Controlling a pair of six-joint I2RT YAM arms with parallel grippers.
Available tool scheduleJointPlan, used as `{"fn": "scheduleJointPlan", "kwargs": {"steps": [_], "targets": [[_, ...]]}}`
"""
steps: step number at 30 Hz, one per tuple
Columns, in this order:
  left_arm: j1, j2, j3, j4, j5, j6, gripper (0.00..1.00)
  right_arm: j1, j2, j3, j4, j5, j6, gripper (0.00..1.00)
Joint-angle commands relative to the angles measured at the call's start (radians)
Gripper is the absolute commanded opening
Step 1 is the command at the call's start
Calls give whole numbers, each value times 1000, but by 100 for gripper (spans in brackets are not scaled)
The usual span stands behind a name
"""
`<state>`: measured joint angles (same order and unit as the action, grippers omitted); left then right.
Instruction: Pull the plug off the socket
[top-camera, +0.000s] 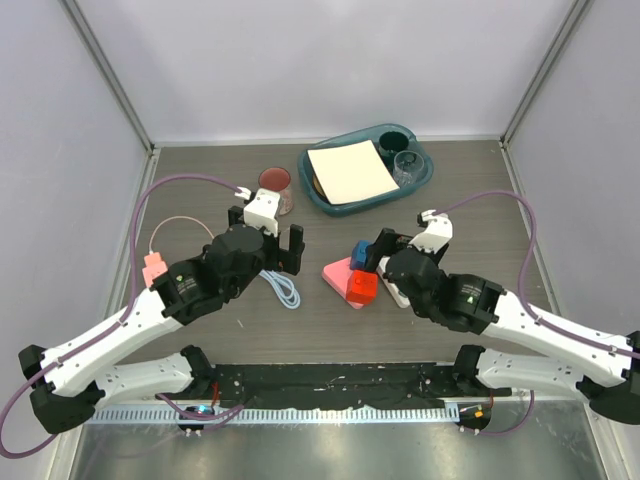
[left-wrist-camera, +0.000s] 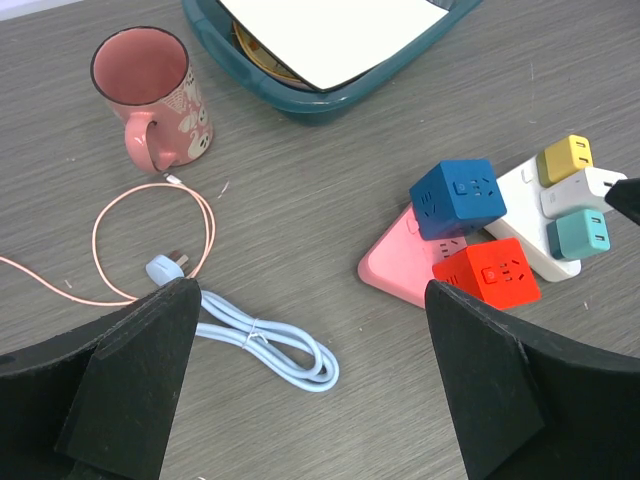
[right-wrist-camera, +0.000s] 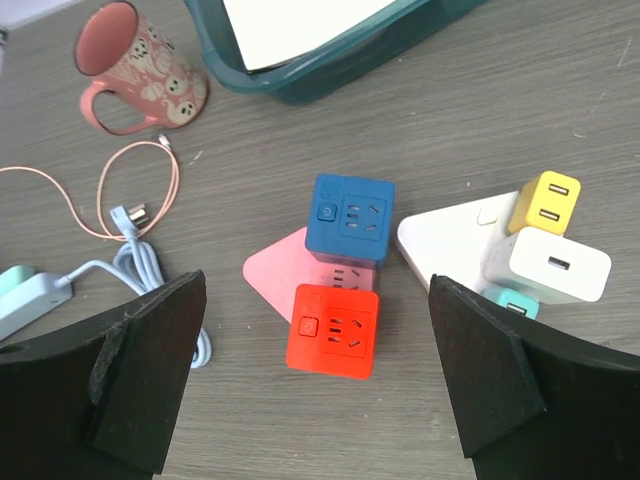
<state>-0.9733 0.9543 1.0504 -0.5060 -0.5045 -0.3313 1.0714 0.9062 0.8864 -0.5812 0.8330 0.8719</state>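
We record: left tool (left-wrist-camera: 310, 300), fingers spread wide and empty, over the coiled pale-blue cord (left-wrist-camera: 275, 345); right tool (right-wrist-camera: 318, 288), likewise spread and empty, by the blue cube (right-wrist-camera: 332, 331); plug (top-camera: 153, 268), the blue cube, mid-counter. The pink socket (right-wrist-camera: 30, 298) lies in the open between the two arms; we cannot tell whether the plug sits in it.

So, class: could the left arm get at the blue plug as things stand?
Probably yes. The plug lies uncovered between the two arms, and the jaws are open. But they sit short of it, near the blue cord, so the arm would need to reach across first.
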Motion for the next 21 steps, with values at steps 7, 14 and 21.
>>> {"fn": "scheduleJointPlan", "kwargs": {"steps": [7, 14, 21], "targets": [[-1, -22, 2, 46, -42, 18, 100, 1, 72, 54, -129, 121, 41, 99], [-2, -19, 2, 43, -54, 12, 99, -139, 123, 103, -167, 121, -49, 92], [-1, -15, 5, 35, -68, 17, 98, -376, 115, 45, 13, -332, -346, 82]]}}
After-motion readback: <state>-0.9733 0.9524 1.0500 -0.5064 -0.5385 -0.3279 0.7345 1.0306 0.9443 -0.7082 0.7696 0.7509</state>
